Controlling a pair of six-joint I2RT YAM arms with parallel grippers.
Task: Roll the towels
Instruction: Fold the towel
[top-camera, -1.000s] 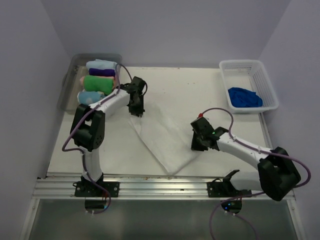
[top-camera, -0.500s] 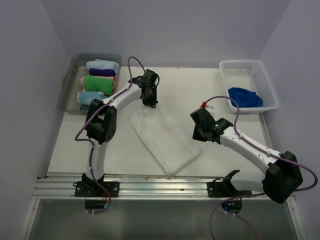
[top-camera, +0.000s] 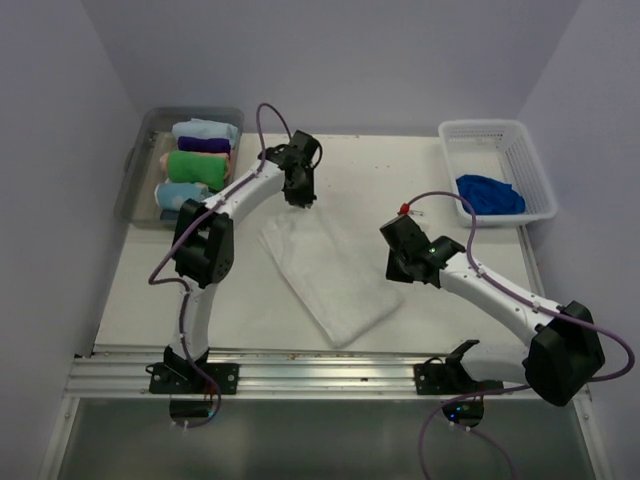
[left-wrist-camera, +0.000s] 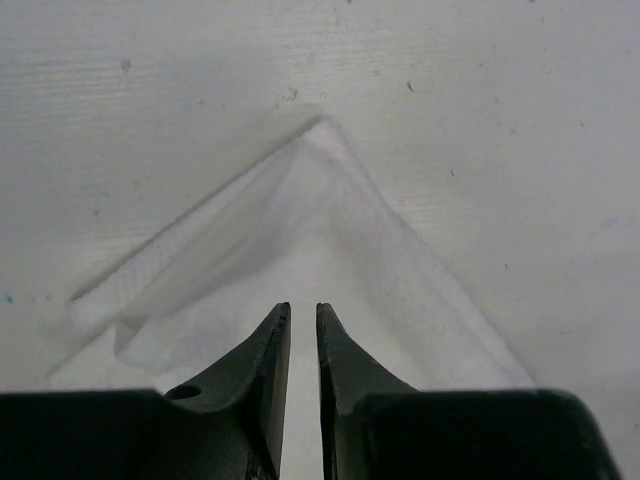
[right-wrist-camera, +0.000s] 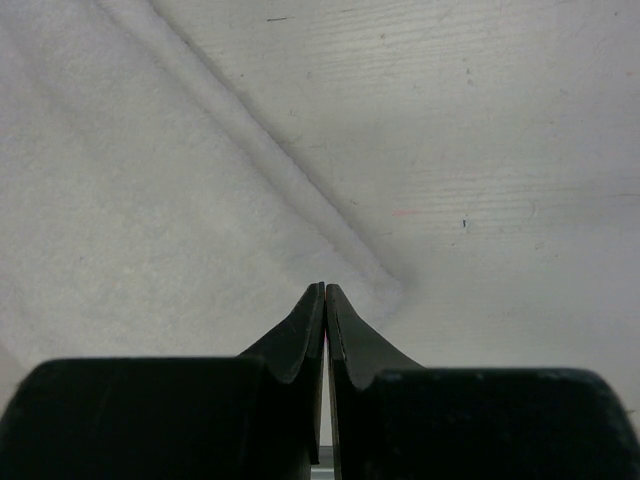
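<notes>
Saw a white towel (top-camera: 325, 275) spread flat and skewed on the tabletop (top-camera: 200, 290), between the two arms. Found the left end effector (top-camera: 300, 195) over the towel's far corner and the right end effector (top-camera: 397, 272) just beside its right edge. Noted a clear bin (top-camera: 135, 175) at the far left with rolled towels (top-camera: 200, 165) inside. Noted too a white basket (top-camera: 480, 126) at the far right holding a blue towel (top-camera: 490, 193).

From the left wrist, looked down on the white towel (left-wrist-camera: 330, 230), one corner pointing away and a soft raised fold along its left side. Caught the left end effector (left-wrist-camera: 303, 312) above the cloth, fingers (left-wrist-camera: 270, 350) almost together with only a thin slit between them, and nothing clamped.

From the right wrist, saw the white towel (right-wrist-camera: 150, 200) filling the left half, its hemmed edge running diagonally down to a corner close by the fingertips. Saw bare tabletop (right-wrist-camera: 500, 150) to the right. Found the right end effector (right-wrist-camera: 325, 292) pressed fully together, with no cloth visibly pinched. Saw that the tips were clear of the towel.
</notes>
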